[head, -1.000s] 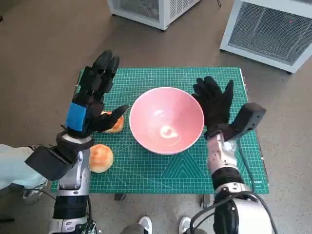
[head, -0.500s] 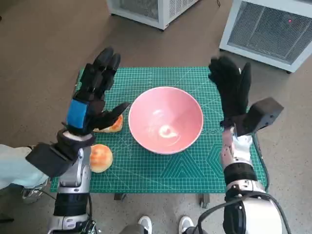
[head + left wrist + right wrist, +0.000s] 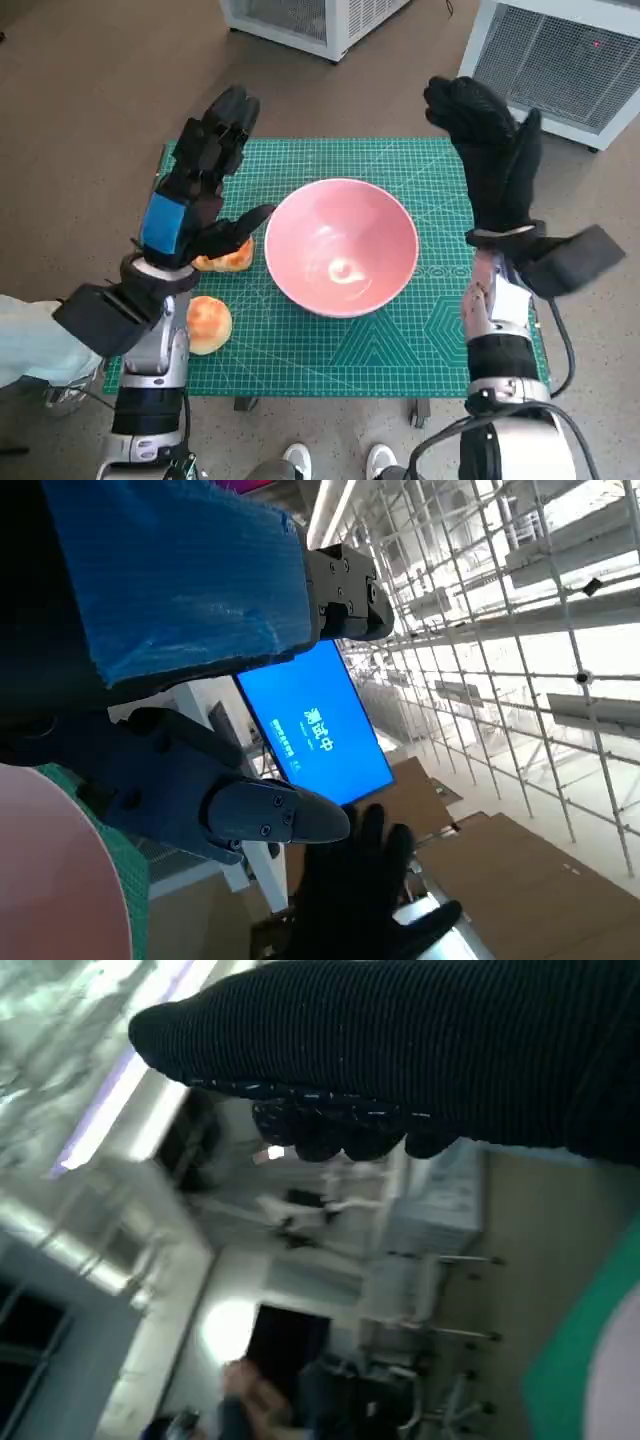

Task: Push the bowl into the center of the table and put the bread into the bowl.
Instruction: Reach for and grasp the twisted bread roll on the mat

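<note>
A pink bowl (image 3: 341,246) stands upright and empty near the middle of the green cutting mat (image 3: 400,340). Left of it lie two pieces of bread: one (image 3: 228,259) partly hidden under my left hand's thumb, and a round bun (image 3: 207,323) near the mat's front left. My left hand (image 3: 199,190) hovers raised over the mat's left side, fingers spread, holding nothing. My right hand (image 3: 492,160) is lifted above the mat's right edge, fingers apart and empty. The left wrist view catches a sliver of the bowl (image 3: 50,880) and the gloved right hand (image 3: 365,900).
Two white cabinets (image 3: 555,55) with grilles stand on the floor beyond the table. Shoes (image 3: 300,460) of a person show under the front edge. A light sleeve (image 3: 30,345) lies at the left. The right wrist view shows a person (image 3: 245,1395) far off.
My right hand has risen from beside the bowl's right rim up and away to the right. The left hand lifted slightly. Bowl and bread have not moved.
</note>
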